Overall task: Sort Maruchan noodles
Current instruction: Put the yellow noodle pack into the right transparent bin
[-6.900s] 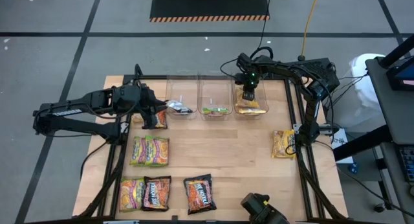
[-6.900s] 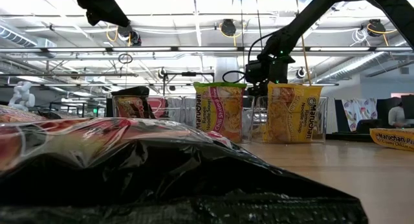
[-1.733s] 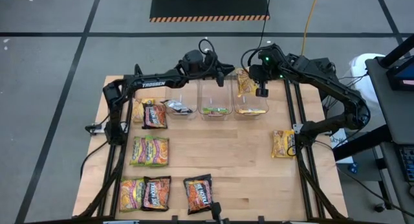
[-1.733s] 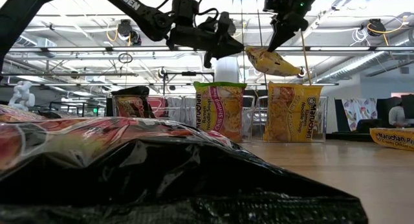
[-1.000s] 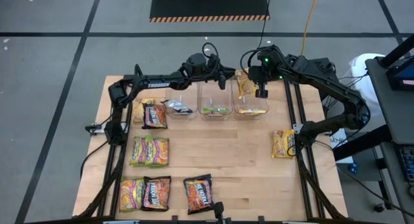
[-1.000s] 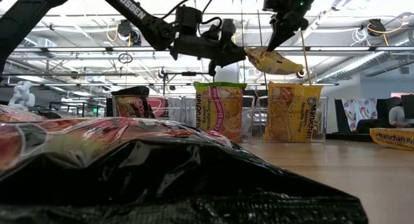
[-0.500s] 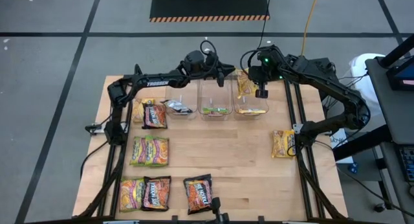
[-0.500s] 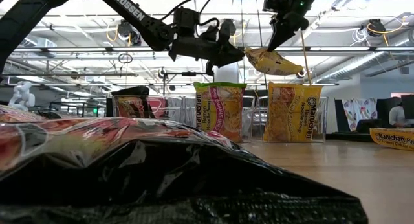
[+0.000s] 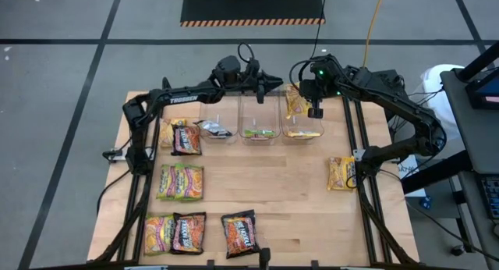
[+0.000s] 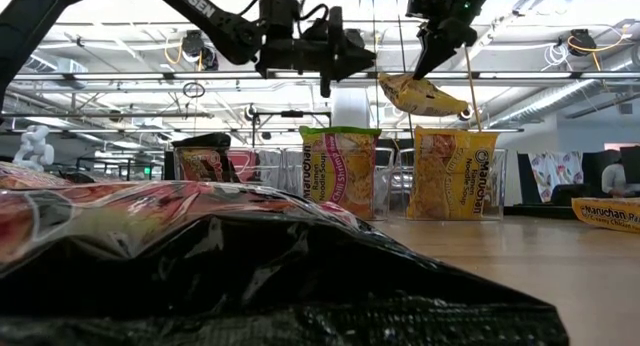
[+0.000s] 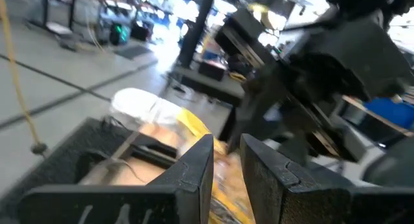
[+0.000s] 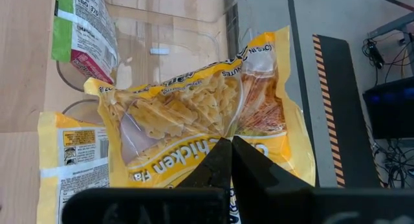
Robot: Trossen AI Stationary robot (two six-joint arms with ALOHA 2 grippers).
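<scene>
My right gripper (image 12: 229,160) pinches a yellow packet (image 12: 194,123) by one edge, upper right of centre in the high view, above the bin (image 9: 302,126); it could slip free; left gripper (image 10: 345,58) hangs empty, part-open

The high view looks straight down on the whole pale wooden table (image 9: 265,184), while the low view sits at tabletop level, pressed close behind a crinkly black-and-red plastic packet (image 10: 250,266), facing the row of clear plastic bins (image 10: 400,186). Each wrist view looks past its arm's own dark fingers (image 12: 226,162); high, low and right wrist views share the lifted yellow noodle packet (image 9: 295,104).
</scene>
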